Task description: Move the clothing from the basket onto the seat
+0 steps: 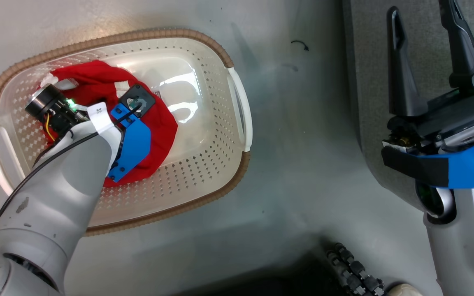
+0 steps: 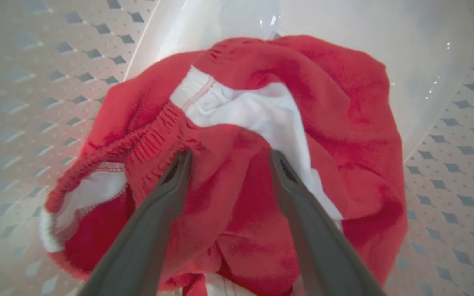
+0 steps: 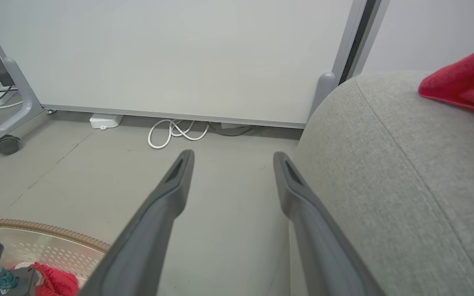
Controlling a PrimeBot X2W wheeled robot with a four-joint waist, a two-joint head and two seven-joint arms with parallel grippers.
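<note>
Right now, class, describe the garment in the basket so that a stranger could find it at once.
Start at the cream perforated basket with the brown rim on the floor. Inside lies a crumpled bright red garment with white trim, the open left claw straddling it. The other red cloth lies on the grey seat instead.

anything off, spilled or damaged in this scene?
Nothing stands out. A crumpled red garment lies in the basket, the left gripper open over it; a second red garment sits on the seat. No spills or damage visible. Only a white cable lies looped loose on the floor.
</note>
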